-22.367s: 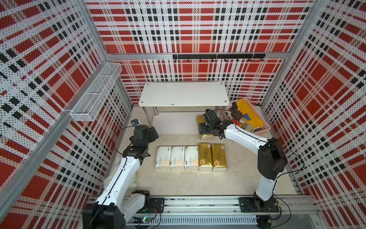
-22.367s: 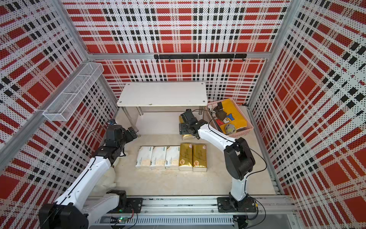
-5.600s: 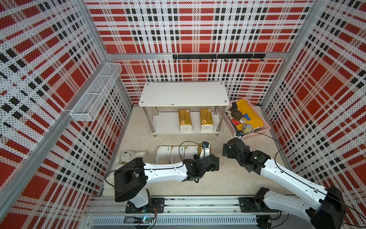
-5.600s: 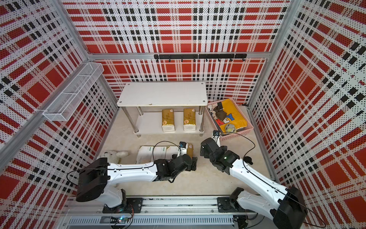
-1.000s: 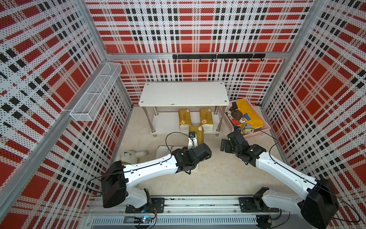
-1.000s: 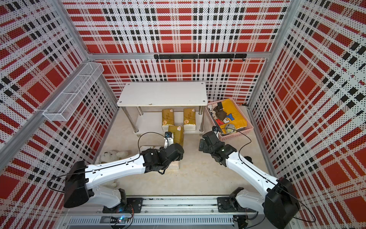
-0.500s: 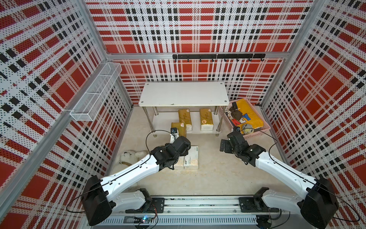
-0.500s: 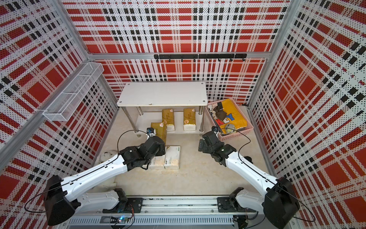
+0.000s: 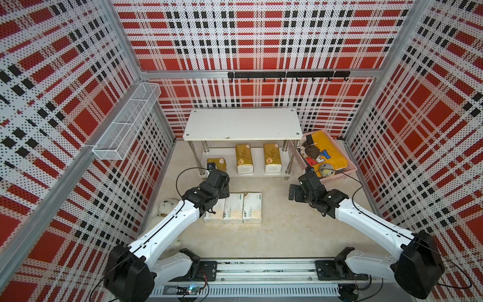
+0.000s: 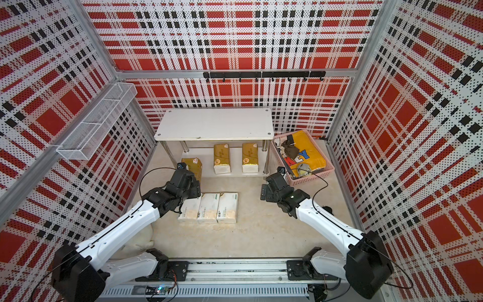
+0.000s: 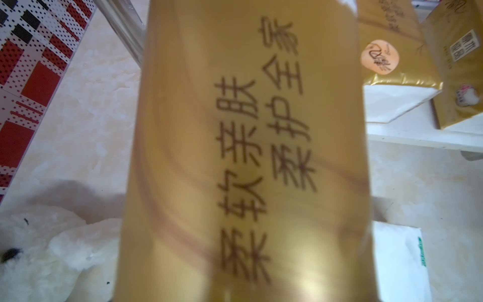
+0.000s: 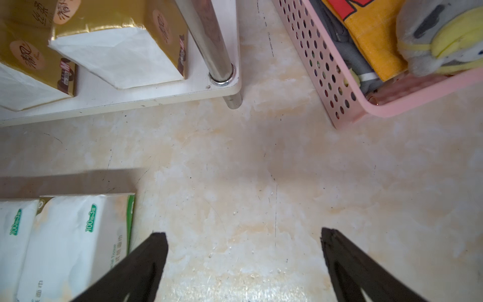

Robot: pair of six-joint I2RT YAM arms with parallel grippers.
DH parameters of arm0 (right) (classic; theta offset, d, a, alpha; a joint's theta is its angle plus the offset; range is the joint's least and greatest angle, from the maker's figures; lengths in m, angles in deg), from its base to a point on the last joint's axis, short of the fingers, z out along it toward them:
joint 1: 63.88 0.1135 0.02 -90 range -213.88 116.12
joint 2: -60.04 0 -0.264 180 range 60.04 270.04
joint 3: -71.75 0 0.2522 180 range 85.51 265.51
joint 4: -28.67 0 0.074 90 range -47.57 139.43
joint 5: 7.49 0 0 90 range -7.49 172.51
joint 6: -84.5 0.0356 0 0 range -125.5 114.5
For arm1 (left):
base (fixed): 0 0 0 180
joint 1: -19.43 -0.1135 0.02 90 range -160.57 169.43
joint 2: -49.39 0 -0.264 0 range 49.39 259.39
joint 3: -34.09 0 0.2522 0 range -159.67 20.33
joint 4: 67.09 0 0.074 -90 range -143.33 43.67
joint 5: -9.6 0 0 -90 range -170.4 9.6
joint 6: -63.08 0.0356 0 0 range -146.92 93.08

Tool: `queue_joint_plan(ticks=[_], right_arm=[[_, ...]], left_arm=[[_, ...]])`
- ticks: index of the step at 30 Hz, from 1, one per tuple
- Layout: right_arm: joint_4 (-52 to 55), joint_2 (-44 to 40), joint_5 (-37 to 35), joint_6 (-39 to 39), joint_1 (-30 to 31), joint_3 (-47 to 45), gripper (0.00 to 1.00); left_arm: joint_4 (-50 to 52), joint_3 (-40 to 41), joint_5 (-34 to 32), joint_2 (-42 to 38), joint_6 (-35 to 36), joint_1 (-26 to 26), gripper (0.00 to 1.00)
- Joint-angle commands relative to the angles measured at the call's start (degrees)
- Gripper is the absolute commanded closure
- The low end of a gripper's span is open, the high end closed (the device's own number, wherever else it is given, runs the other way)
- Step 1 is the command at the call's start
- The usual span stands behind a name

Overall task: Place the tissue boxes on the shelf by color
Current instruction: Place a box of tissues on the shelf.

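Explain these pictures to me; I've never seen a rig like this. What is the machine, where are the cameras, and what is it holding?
Two white robot arms are mounted on a rail at the front of a walled booth; each ends in a two-fingered end effector. The two wide pictures come from one camera head looking down; the two close-ups come from cameras on the wrists. At the back stands a low two-board shelf, with two gold packs on its lower board. On the floor lie three white packs side by side; a white plush toy lies by the left arm and a pink basket sits beside the shelf. The left end effector grips a third gold tissue pack, which fills its wrist view. The right end effector is open and empty.
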Motion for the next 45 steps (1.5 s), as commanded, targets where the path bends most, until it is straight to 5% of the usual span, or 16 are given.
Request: queue_joint_plan(ticks=[1, 21, 45], right_arm=[[-0.74, 0.47, 0.29, -0.52, -0.08, 1.82, 0.00], [0.70, -0.92, -0.01, -0.17, 0.76, 2.45, 0.00], [-0.05, 0.99, -0.34, -0.32, 2.61, 3.45, 0.00]], left_arm=[[-5.14, -0.18, 3.24, 1.36, 5.81, -2.62, 0.25], [-16.93, -6.24, 9.16, 16.36, 12.69, -12.77, 0.26], [-20.26, -15.63, 10.28, 30.63, 17.09, -16.55, 0.27]])
